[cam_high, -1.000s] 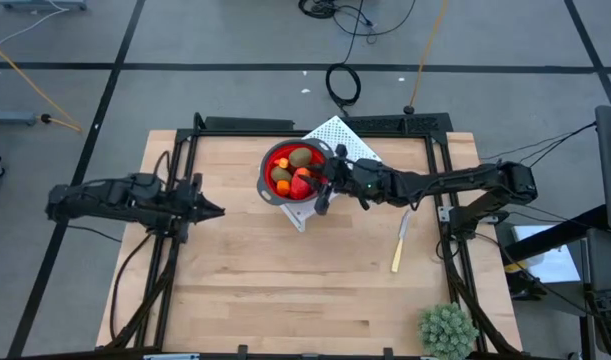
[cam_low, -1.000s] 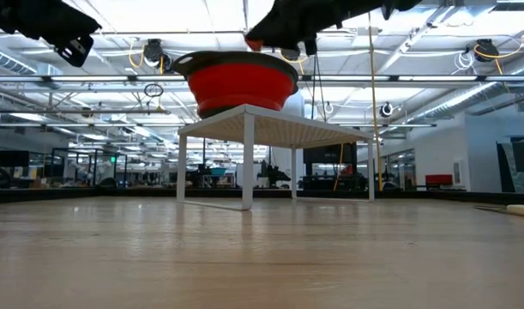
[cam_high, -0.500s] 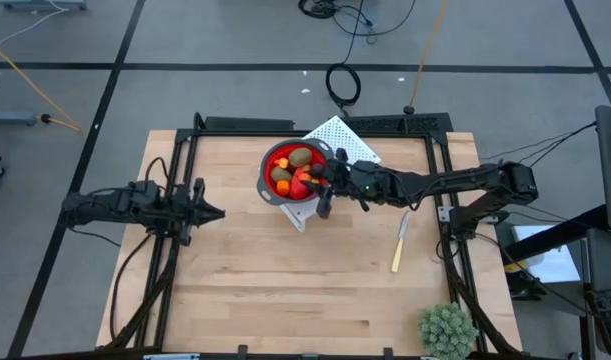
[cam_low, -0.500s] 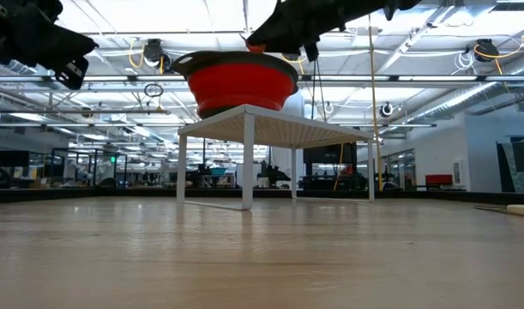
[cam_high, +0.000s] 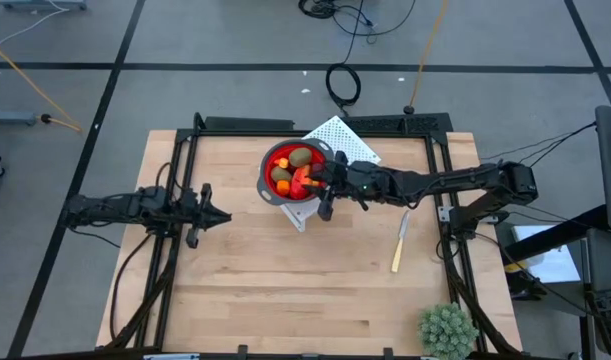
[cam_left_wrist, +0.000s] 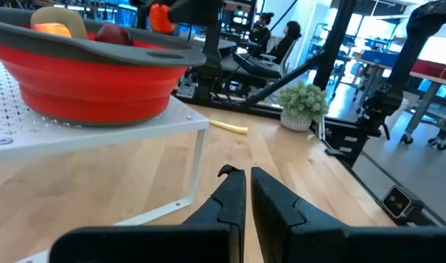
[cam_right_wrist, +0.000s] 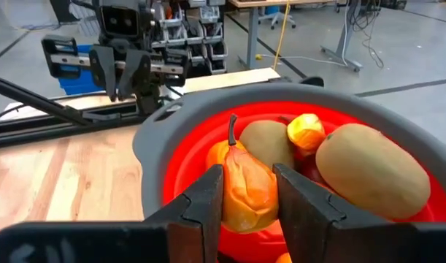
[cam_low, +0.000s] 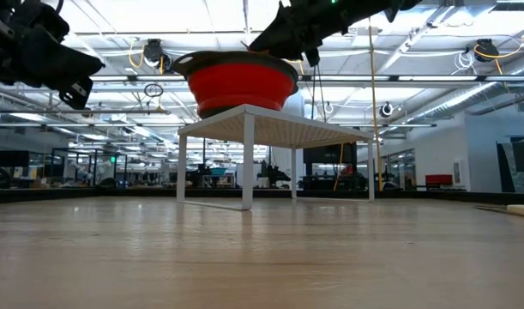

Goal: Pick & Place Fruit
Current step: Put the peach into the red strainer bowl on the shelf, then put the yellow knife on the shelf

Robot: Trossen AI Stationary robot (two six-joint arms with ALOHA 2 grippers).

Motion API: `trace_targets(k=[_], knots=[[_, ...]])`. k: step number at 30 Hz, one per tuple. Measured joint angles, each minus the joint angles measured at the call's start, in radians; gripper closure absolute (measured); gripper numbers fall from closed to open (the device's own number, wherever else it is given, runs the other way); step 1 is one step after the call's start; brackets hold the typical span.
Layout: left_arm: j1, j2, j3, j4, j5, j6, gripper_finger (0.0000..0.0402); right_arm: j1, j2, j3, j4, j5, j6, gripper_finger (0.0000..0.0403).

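Note:
A red bowl with a grey rim (cam_high: 266, 186) stands on a white perforated stand (cam_high: 341, 136) at the table's far middle. In it lie two olive-brown ovals (cam_right_wrist: 372, 179) (cam_right_wrist: 266, 145), a small orange piece (cam_right_wrist: 305, 131) and other fruit. My right gripper (cam_high: 307, 180) reaches in over the bowl's right rim and is shut on a longer red-orange fruit (cam_right_wrist: 248, 193). My left gripper (cam_high: 225, 216) is shut and empty above the table's left part, pointing toward the stand; it also shows in the left wrist view (cam_left_wrist: 241, 175). My right gripper pinches the red-orange fruit by its two sides (cam_right_wrist: 233, 191) between its two fingers. The fingers come from the table's right, across the bowl's rim. The fruit sits upright with its dark stem (cam_right_wrist: 232, 130) up, over the bowl's inside; whether it touches the fruit below it, I cannot tell.
A knife with a pale yellow handle (cam_high: 398, 245) lies on the table's right part. A spiky green plant ball (cam_high: 447, 328) stands at the near right corner. The stand's legs (cam_low: 247, 163) leave room under the bowl. People sit in the room beyond the table (cam_left_wrist: 281, 44).
My left gripper has come lower, staying shut. My right gripper has kept the red-orange fruit over the bowl's right side.

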Motion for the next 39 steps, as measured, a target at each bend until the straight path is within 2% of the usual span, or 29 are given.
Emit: trace_targets(k=[16,24,28,30,33,39], knots=[[0.0,0.0,-0.001,-0.003,0.0,-0.008,0.038,0.0,0.0,0.0,-0.025,-0.001,0.0,0.0267],[0.0,0.0,-0.001,-0.003,0.001,-0.02,0.038,0.004,0.0,0.0,-0.009,-0.003,0.0,0.0266],[0.0,0.0,-0.001,-0.003,0.01,-0.024,0.038,0.03,-0.033,-0.002,0.078,-0.092,-0.029,0.0271],[0.0,0.0,-0.001,-0.003,0.031,-0.014,0.038,0.045,-0.061,0.002,0.104,-0.105,-0.045,0.0279],[0.0,0.0,-0.001,-0.004,0.049,-0.011,0.038,0.059,-0.101,0.0,0.048,-0.103,-0.052,0.0304],[0.0,0.0,-0.001,-0.004,0.053,0.009,0.038,0.091,-0.163,-0.001,-0.072,-0.105,-0.074,0.0387]])
